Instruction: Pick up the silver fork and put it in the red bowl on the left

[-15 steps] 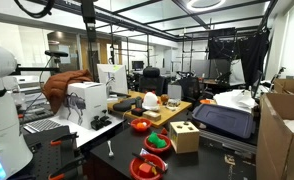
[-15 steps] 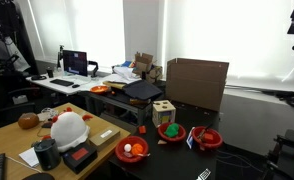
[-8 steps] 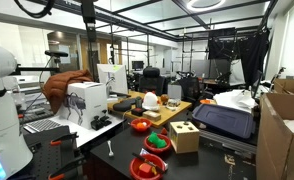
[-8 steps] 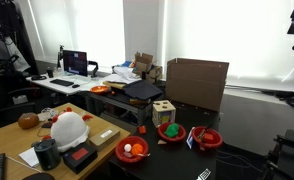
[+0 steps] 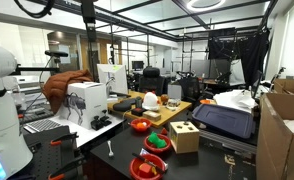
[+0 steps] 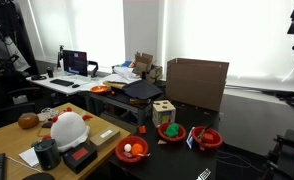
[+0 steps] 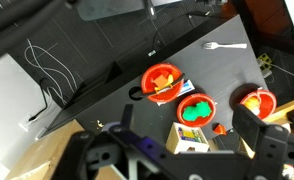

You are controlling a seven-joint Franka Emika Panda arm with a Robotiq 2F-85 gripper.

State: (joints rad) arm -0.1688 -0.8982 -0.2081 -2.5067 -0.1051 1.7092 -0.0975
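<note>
Tool (image 7: 179, 135): hanging high over the tabletop (image 7: 117, 50), its jaws standing spread wide and gripping nothing.
Fork (image 7: 225, 45): lying flat on the dark tabletop, well apart from the tool, toward 1 o'clock in the wrist view.
Fork's long axis: running roughly 3 to 9 o'clock.
Red bowl (image 7: 162, 80): sitting at about 8 o'clock from the fork, near the bowl with green pieces (image 7: 197, 108).
Coming move: probably reaching toward 1 o'clock while descending, with the jaws straddling the handle crosswise.

The fork (image 7: 225, 45) looks like white plastic, lying on a matt black surface (image 7: 207, 68). The red bowl (image 7: 163, 80) has a smooth, glossy plastic look. The tan box (image 7: 192, 138) is plain unpainted wood, and the big brown box (image 6: 197, 82) is dull cardboard.
</note>
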